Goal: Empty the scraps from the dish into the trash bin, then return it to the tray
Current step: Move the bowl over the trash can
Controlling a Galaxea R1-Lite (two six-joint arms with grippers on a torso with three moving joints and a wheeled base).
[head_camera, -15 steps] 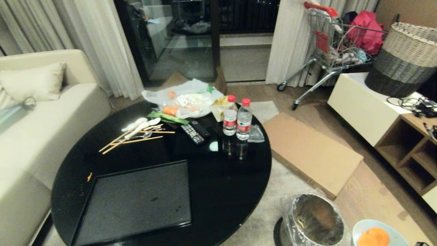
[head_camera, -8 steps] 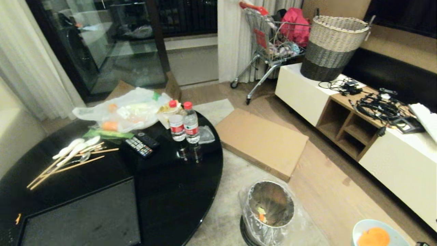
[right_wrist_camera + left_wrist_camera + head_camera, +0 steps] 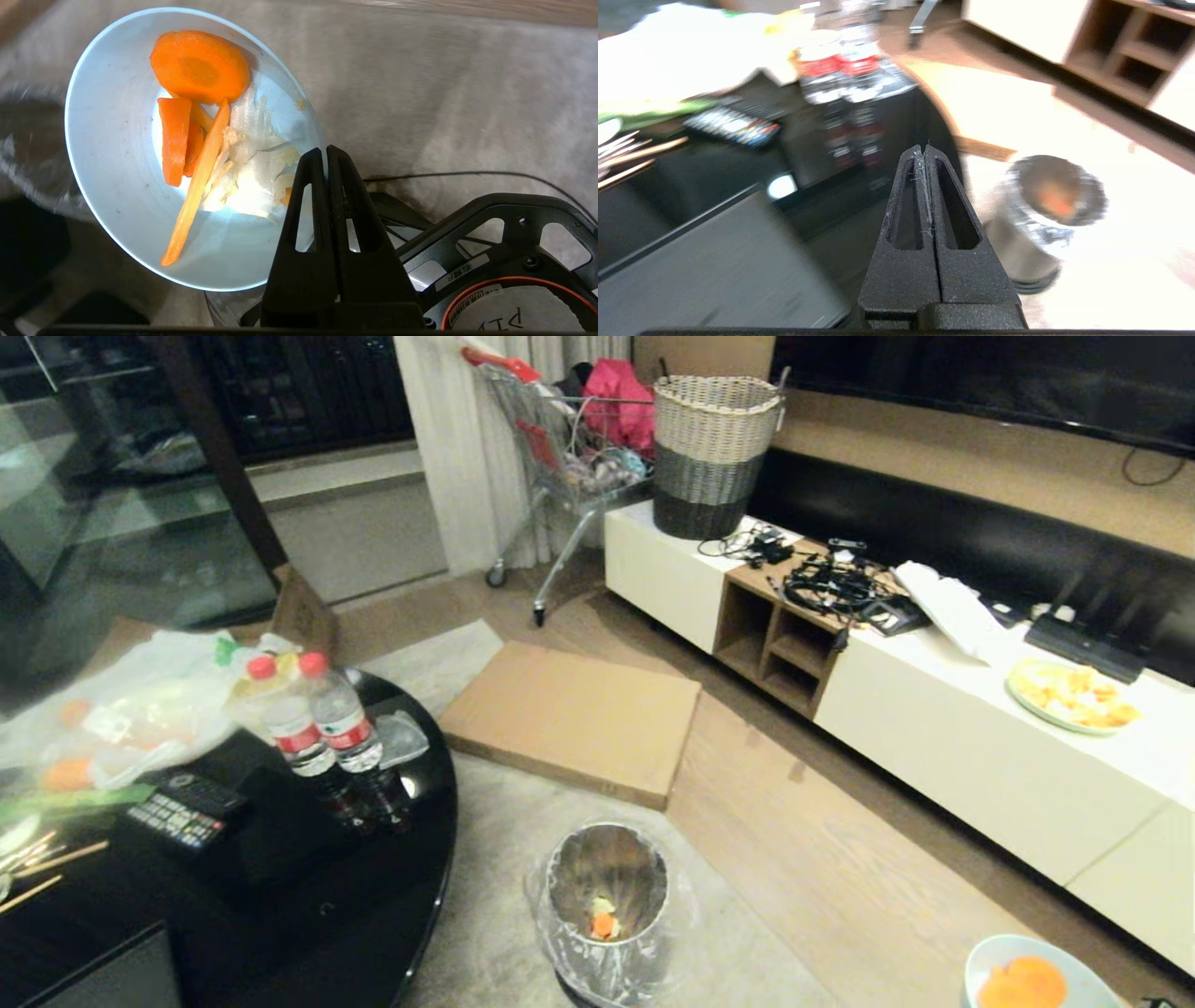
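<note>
As the whole head view has swung since a second ago, the camera has turned rightward with the robot and the things themselves have not moved: the black table (image 3: 280, 896) has slid to the view's left edge, and only a corner of the tray (image 3: 84, 980) shows there now. The left pincer (image 3: 924, 154), empty with its jaws pressed together, hangs over the table's edge, with the tray below and to its left.

The trash bin (image 3: 607, 905) stands on the carpet well to the left of the right pincer, near the middle of the view instead of its lower right; a few scraps already lie at its bottom. The right pincer (image 3: 325, 156) is clamped tight on the near rim of the dish (image 3: 121, 186), which sits at the view's lower right corner, apart from the bin. Its scraps (image 3: 201, 70), carrot slices and pale bits, lie inside the dish.

I judge that the turn has lined the robot up with the bin, but nothing is tipped out yet; the dish must travel left over the bin's mouth, be tilted, then go back to the tray.
</note>
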